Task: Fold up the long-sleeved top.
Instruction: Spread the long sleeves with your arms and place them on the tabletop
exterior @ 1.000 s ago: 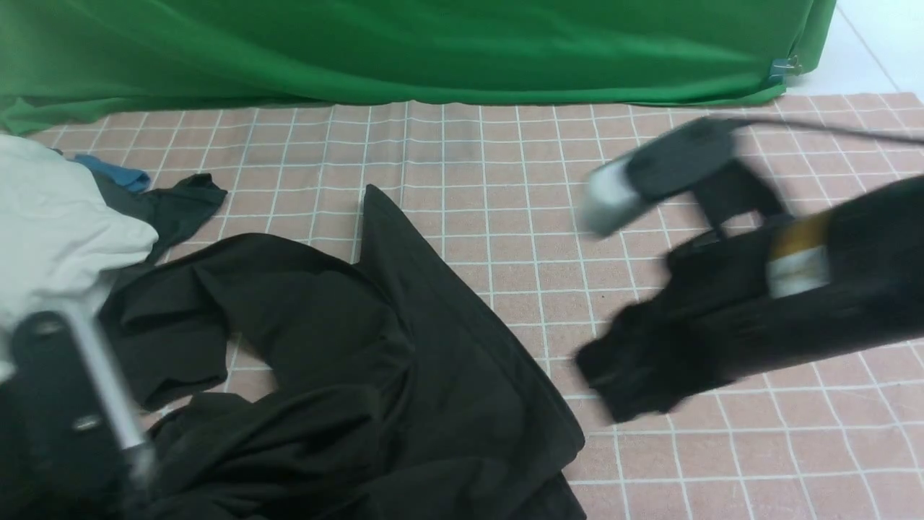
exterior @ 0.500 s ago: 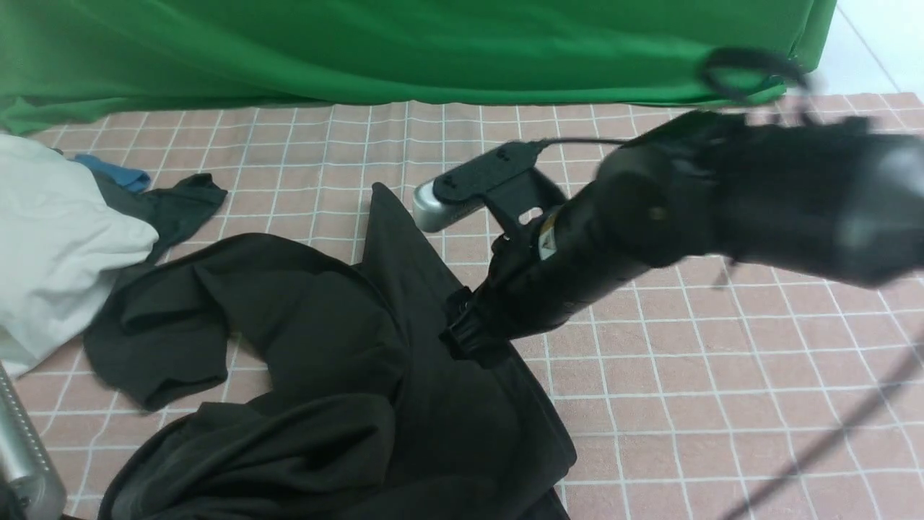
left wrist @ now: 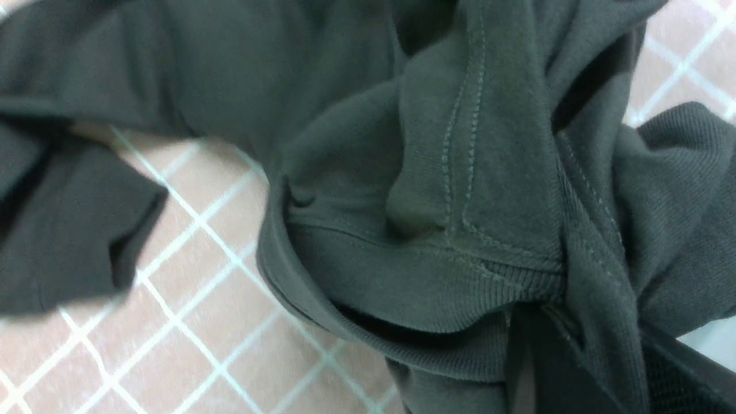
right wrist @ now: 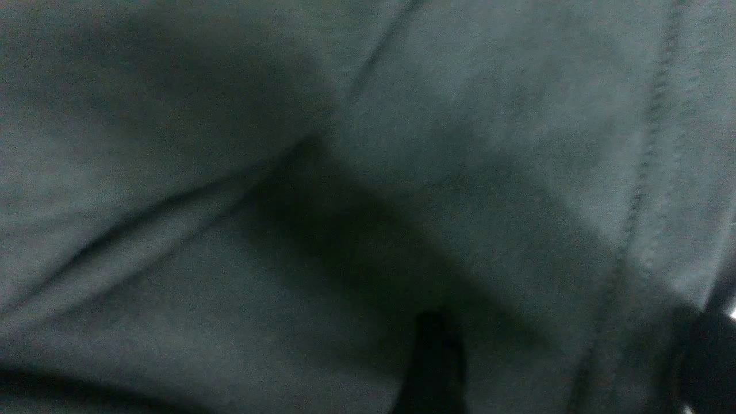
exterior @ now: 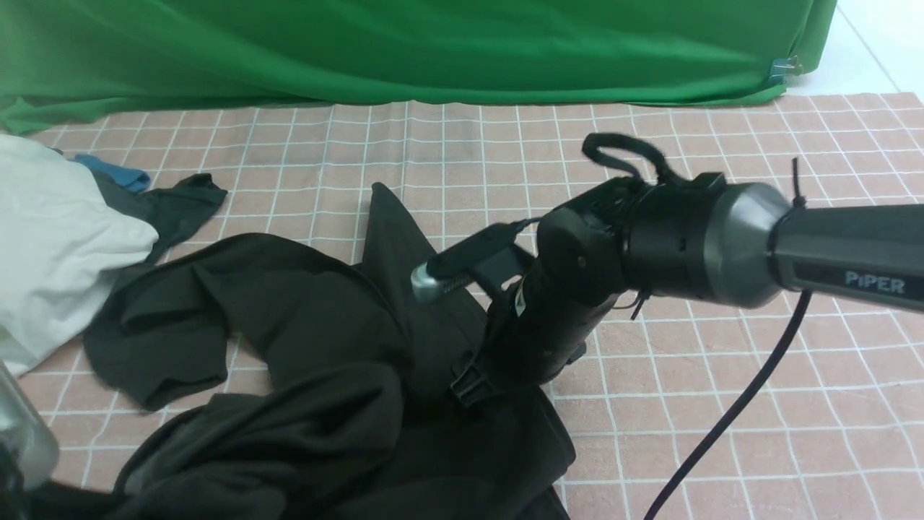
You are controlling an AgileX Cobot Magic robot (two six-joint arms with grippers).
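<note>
Long-sleeved top [exterior: 317, 325]: black, thin, crumpled and unfolded, left of centre on the pink check cloth [exterior: 722, 404]. The right arm has swung in from the right onto its right flap. Right gripper [right wrist: 566, 368]: jaws spread, nothing clamped yet. Left gripper [left wrist: 598, 368]: pinched on bunched, stitched fabric. Judged: still spreading.

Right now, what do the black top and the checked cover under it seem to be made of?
The long-sleeved top looks like soft, thin knit, probably cotton jersey, matte charcoal: fine ribbing, twin stitch lines, limp folds. The table cover looks like matte pink cloth with white grid lines, slightly fuzzy, perhaps felt or flannel.
</note>
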